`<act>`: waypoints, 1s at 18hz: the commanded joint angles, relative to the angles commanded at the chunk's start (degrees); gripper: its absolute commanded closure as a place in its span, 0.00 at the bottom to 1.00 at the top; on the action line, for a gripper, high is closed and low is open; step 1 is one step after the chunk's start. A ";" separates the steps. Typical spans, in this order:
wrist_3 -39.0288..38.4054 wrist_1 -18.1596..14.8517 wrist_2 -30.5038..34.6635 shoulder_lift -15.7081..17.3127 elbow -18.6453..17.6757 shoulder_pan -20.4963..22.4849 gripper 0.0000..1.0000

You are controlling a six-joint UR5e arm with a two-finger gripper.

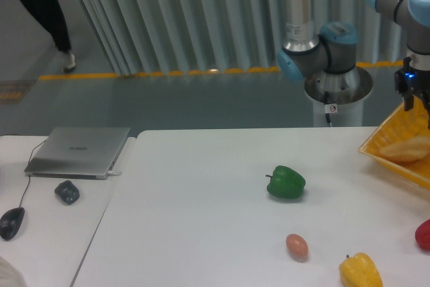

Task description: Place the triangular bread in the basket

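Triangular bread (pixel 405 150): lying inside the basket, near its front-left rim, at the far right of the view; partly cut off by the picture edge.
Basket (pixel 380 154): yellow-orange, latticed, on the right end of the white worktop (pixel 201 220); only its left part in view.
Gripper (pixel 415 102): above the basket's back part, clear of the bread, pointing down, blue light lit on the wrist.
Fingers: holding nothing; how far apart they stand cannot be told, the frame edge cuts them.
Green pepper (pixel 286 182): mid-worktop, well apart from the basket.
Pinkish egg (pixel 296 246): in front of the green pepper.
Yellow pepper (pixel 359 270): near the front edge, right of the egg.
Red item (pixel 423 234): at the right edge, mostly cropped.
Laptop (pixel 79 151): closed, on the left side table, with a mouse (pixel 12 222) nearby.
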 joint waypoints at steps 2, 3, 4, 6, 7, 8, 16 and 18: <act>-0.17 -0.35 -0.37 -3.67 4.47 -1.05 0.00; -0.18 -0.87 0.06 -5.35 6.50 -1.75 0.00; -0.18 -1.57 0.33 -6.93 7.91 -2.54 0.00; 0.00 -1.50 0.16 -8.52 8.89 -2.90 0.00; 0.87 -1.06 0.07 -9.14 9.07 -2.99 0.00; 2.45 -0.79 -0.02 -9.84 9.42 -2.99 0.00; 7.12 3.69 -0.29 -15.73 10.48 -4.39 0.00; 7.21 3.87 -0.20 -16.08 10.13 -4.39 0.00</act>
